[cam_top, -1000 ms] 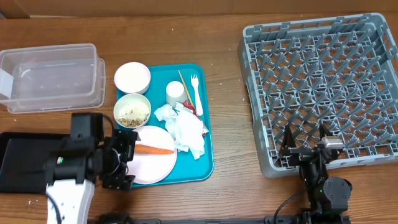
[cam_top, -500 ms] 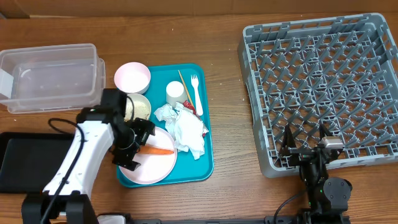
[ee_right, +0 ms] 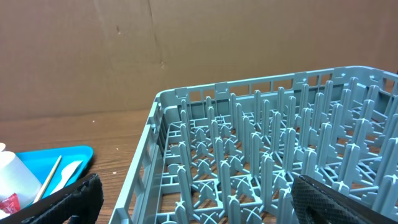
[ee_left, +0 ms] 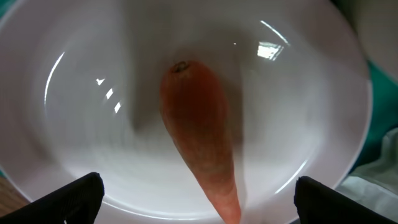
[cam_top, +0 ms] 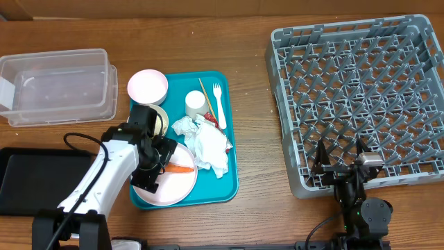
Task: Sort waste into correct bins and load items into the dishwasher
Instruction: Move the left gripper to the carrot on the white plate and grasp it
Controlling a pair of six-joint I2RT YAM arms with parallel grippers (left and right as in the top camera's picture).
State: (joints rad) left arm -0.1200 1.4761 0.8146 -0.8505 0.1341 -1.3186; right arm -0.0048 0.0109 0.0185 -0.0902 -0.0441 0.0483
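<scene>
The teal tray carries 1 white plate bearing 1 carrot, 2 bowls (a pink bowl and a second bowl half under the arm), 1 cup, 1 fork, 1 chopstick, crumpled napkins and 1 red wrapper. The clear tub and black tray lie left, the grey rack right. The left gripper spreads wide astride the carrot, pinching nothing. The right gripper gapes at the rack's near edge, holding nothing.

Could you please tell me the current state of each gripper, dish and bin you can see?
left gripper, open, poised over the carrot.
right gripper, open, empty.
carrot, lying on the plate, not gripped.
plate, on the teal tray.
napkins, crumpled, on the teal tray.
dish rack, nothing loaded.
clear tub, lidless, nothing inside.
</scene>
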